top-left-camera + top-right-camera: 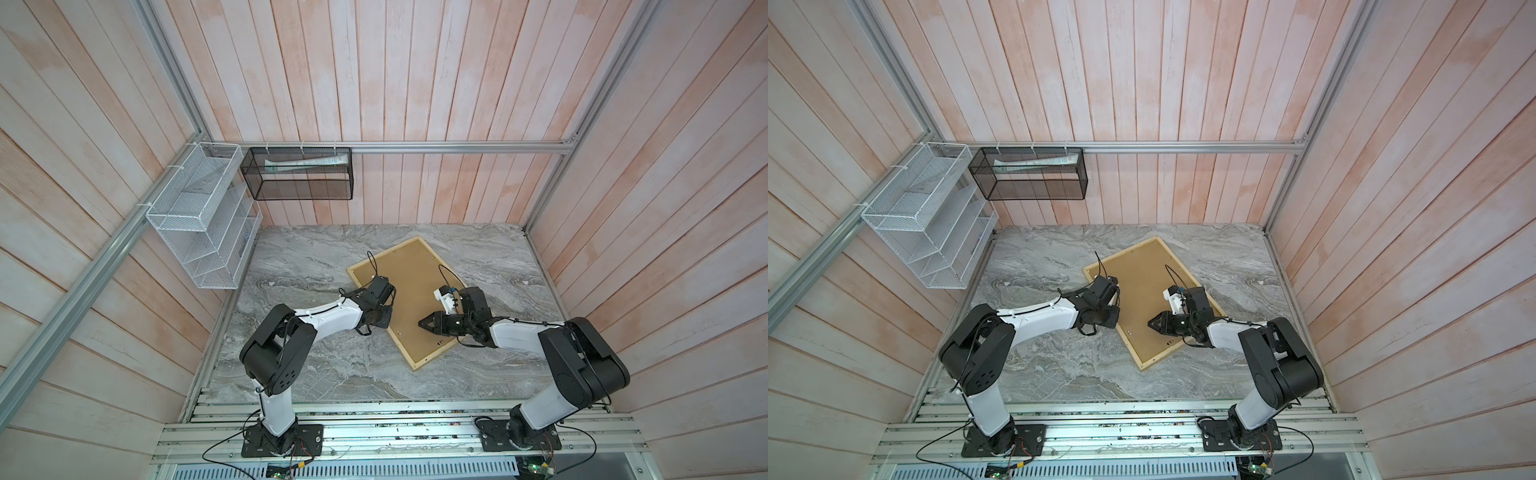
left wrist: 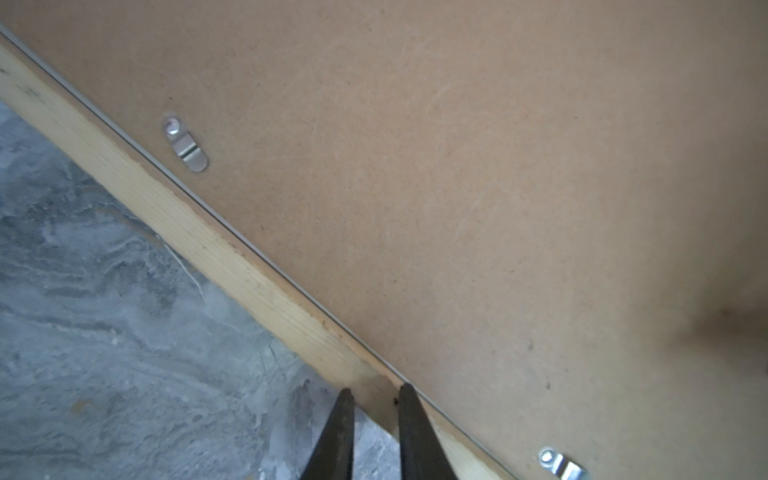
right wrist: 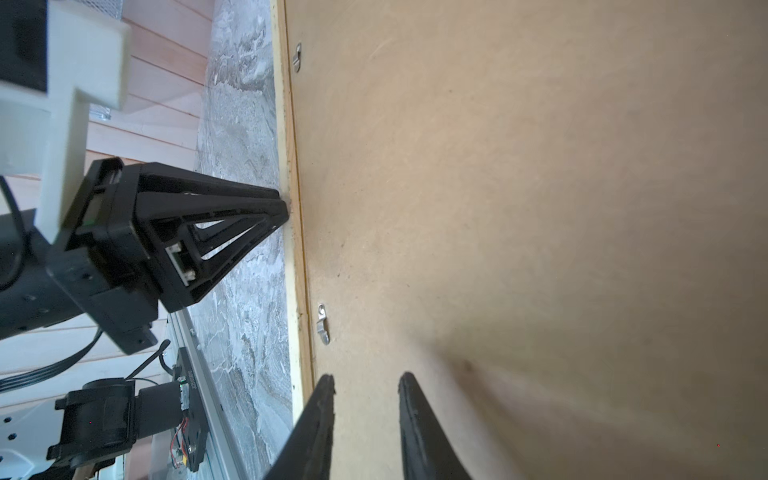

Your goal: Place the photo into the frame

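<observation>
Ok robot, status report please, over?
Left end effector tips straddle the frame rail, grip unclear. Right end effector open over the brown board. Photo not visible; board covers the frame's back.

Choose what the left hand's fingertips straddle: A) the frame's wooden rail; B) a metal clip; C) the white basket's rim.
A: in the left wrist view the tips of the left hand sit on either side of the pale rail of the frame, apart from the clip.

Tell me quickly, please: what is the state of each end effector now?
Left end effector: fingers astride the frame rail; grip cannot be told.
Right end effector: partly open, holding nothing, over the backing panel.
</observation>
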Robot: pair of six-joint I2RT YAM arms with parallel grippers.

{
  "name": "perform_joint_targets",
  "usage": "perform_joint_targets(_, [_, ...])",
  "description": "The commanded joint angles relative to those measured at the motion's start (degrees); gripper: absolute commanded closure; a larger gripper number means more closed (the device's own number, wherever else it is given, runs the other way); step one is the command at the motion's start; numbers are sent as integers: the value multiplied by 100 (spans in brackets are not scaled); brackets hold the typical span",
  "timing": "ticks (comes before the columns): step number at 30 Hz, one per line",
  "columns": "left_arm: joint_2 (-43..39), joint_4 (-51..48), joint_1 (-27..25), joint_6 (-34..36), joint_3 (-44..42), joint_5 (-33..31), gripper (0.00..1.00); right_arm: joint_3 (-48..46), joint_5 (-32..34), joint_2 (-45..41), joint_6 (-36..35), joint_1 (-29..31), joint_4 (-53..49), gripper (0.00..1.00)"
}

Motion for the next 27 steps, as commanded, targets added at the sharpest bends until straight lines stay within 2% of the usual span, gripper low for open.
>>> perform_joint_targets(1, [191,-357,-55,13,-22,271,70,190,-201,163,-310,264,-185,71])
perform_joint_targets(6, [209,-312,-54,-119,-15,357,66,186,-523,287,-452,504,-187,71])
perform_joint_targets(17, [421,-479,-50,-356,205,175,63,380,-653,687,-493,1057,-205,71])
perform_joint_targets(27, [589,-201,2,-599,216,400,63,657,-1142,1401,481,1683,1300,72])
